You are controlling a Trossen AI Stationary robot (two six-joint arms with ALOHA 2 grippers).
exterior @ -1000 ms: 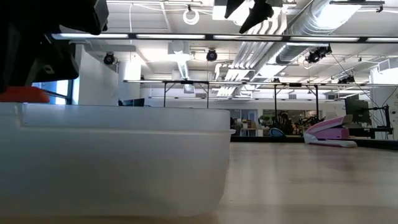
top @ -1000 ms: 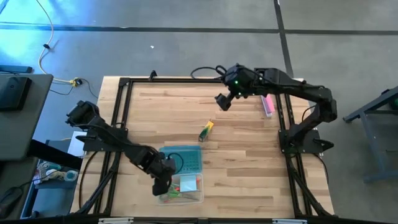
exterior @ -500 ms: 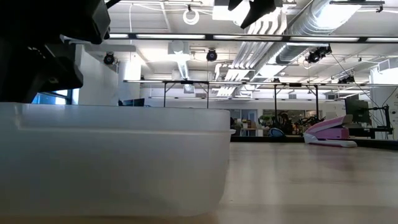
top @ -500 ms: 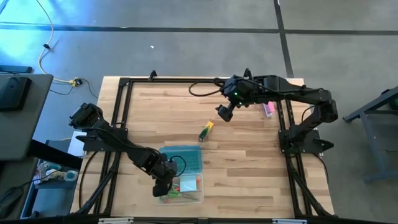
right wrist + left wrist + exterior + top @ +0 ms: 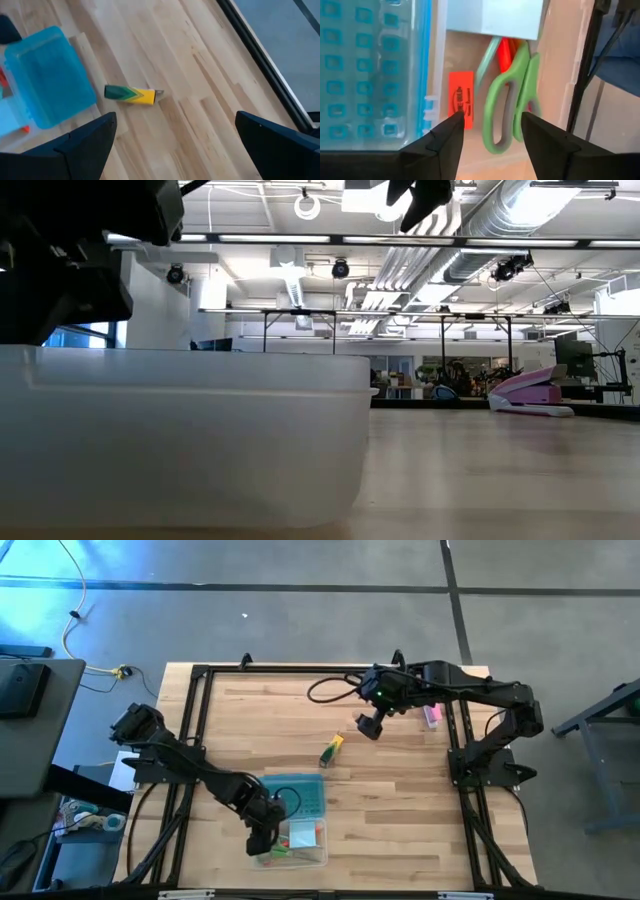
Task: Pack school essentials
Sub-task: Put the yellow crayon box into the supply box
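Observation:
My left gripper point(image 5: 262, 838) point(image 5: 492, 119) hovers open over the clear box point(image 5: 312, 858) near the table's front edge and points down into it. On the box floor lie green-handled scissors point(image 5: 507, 110), a small orange-red piece point(image 5: 461, 97), an orange-red pencil point(image 5: 505, 50), a green pencil point(image 5: 487, 62) and a light-blue note pad point(image 5: 495, 17). A yellow-green box cutter lies flat on the wood mid-table. Above and slightly to the right of it, my right gripper point(image 5: 370, 725) point(image 5: 176, 117) hangs wide open.
The teal lid point(image 5: 297, 795) point(image 5: 365, 75) lies against the box's far side. A pink bar point(image 5: 432, 715) point(image 5: 530, 395) sits at the far right by the frame. In the low view the box wall point(image 5: 180, 430) fills the left half. Bare wood surrounds the box cutter.
The orange-red piece that showed under my left gripper at the box's rim has dropped out of the low view into the box; the gripper stays in place. My right gripper has come toward the table's near edge, closer to the box cutter, still wide open.

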